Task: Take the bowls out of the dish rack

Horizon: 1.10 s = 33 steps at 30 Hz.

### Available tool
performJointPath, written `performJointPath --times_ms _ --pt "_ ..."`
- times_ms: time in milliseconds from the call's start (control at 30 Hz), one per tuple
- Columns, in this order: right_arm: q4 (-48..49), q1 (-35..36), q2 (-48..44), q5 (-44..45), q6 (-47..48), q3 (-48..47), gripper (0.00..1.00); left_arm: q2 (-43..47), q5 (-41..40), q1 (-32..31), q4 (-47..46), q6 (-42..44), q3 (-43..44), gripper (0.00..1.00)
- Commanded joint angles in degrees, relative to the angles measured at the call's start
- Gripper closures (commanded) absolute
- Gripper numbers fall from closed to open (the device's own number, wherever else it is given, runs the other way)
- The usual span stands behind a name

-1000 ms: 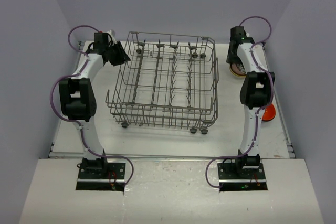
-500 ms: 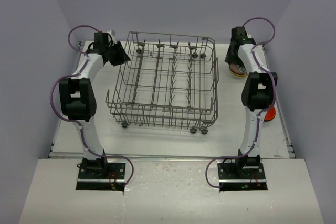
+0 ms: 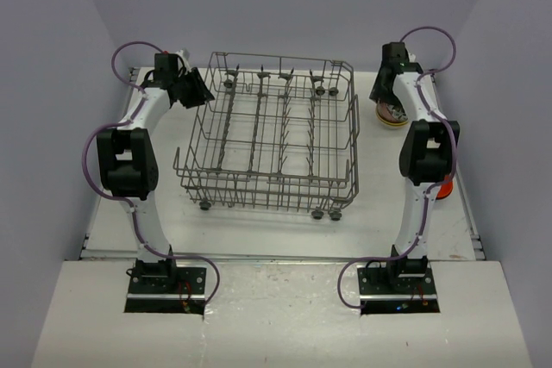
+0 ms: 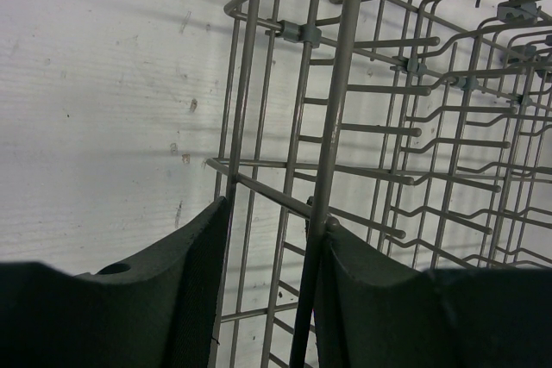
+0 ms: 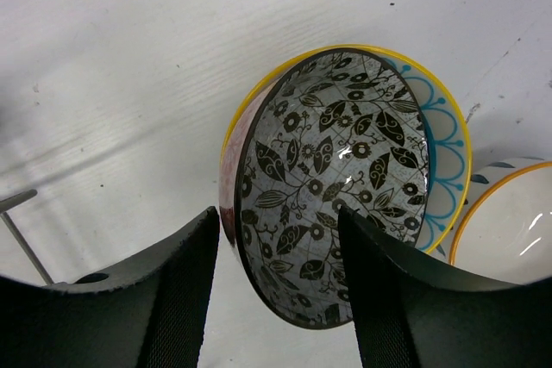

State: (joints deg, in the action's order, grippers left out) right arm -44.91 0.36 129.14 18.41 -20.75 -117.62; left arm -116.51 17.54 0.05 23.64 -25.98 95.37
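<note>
inspector: dish rack point(image 4: 341, 84), position against the left gripper point(image 4: 276, 215)?

clerk: the rack's left side rail sits in the jaws. two upright wires pass through the gap. one lies against the finger point(image 4: 379, 299) on the right of the wrist view, the other at the inner edge of the opposite finger. the rest of the rack spreads ahead and to the right of the jaws, with bare table point(image 4: 103, 109) to their left.

inspector: left jaw state?

clerk: partly parted. cannot tell whether they pinch the wires or only straddle them.

inspector: right gripper point(image 5: 278, 213)?

clerk: jaws partly parted, pointing down at a cluster of bowls. the rack stands off to their left, apart from them.

inspector: bowls relative to those jaws?

clerk: the patterned bowl point(image 5: 332, 178), with black-and-white leaf print inside, is tilted and its lower rim sits in the gap. its outer wall is just beside one finger, and the other finger overlaps its inside. cannot tell whether it is gripped. it leans in a yellow-rimmed bowl point(image 5: 442, 127) just beyond the fingertips. an orange-rimmed bowl point(image 5: 509, 230) lies outside the right-hand finger, touching or just beside the yellow-rimmed one. a separate orange item point(image 3: 445, 189) lies well behind the jaws, beside the arm's elbow.
</note>
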Motion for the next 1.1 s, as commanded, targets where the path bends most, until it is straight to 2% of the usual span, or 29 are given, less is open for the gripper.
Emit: performJointPath --times_ms 0,200,300,333,400,567,600,633,700,1000,1067 --pt "1.8 0.0 -5.4 0.0 -1.3 0.5 0.42 -3.3 -3.6 0.6 7.1 0.2 -2.1 0.58" --pt "3.9 0.0 -8.7 -0.9 -1.1 5.4 0.42 -3.5 -3.6 0.6 6.9 0.0 -2.0 0.58" --pt "3.6 0.0 -8.2 -1.4 -0.6 5.8 0.48 -3.5 -3.7 0.6 6.8 -0.2 -1.9 0.58" --pt "3.6 -0.1 -8.1 -1.3 -0.6 5.8 0.55 -3.5 -3.6 0.6 6.8 -0.2 -2.0 0.58" --pt "3.6 -0.1 -7.6 -1.8 -0.3 5.7 0.63 -3.4 -3.6 0.6 6.8 -0.2 -2.1 0.58" --pt "1.8 0.0 -5.0 -2.2 0.4 2.2 0.74 -3.2 -3.9 0.6 6.8 -0.1 -2.5 0.58" --pt "1.4 0.0 -4.6 -2.0 0.4 0.7 0.79 -3.1 -4.0 0.5 6.8 -0.1 -2.5 0.58" --pt "0.2 -0.1 -3.6 -1.3 0.5 -0.1 0.91 -3.1 -4.0 0.6 6.8 -0.1 -2.6 0.58" --pt "-1.0 0.0 -2.8 -0.7 1.0 -2.2 1.00 -3.1 -4.0 0.5 6.8 -0.1 -2.6 0.58" --pt "-3.4 -0.1 -1.0 5.1 4.0 -2.0 1.00 -3.5 -3.2 0.6 6.0 -1.0 -3.2 0.58" --pt "-2.7 0.0 -2.0 4.4 4.0 -0.3 0.92 -3.5 -3.4 0.6 6.0 -0.8 -2.9 0.58"
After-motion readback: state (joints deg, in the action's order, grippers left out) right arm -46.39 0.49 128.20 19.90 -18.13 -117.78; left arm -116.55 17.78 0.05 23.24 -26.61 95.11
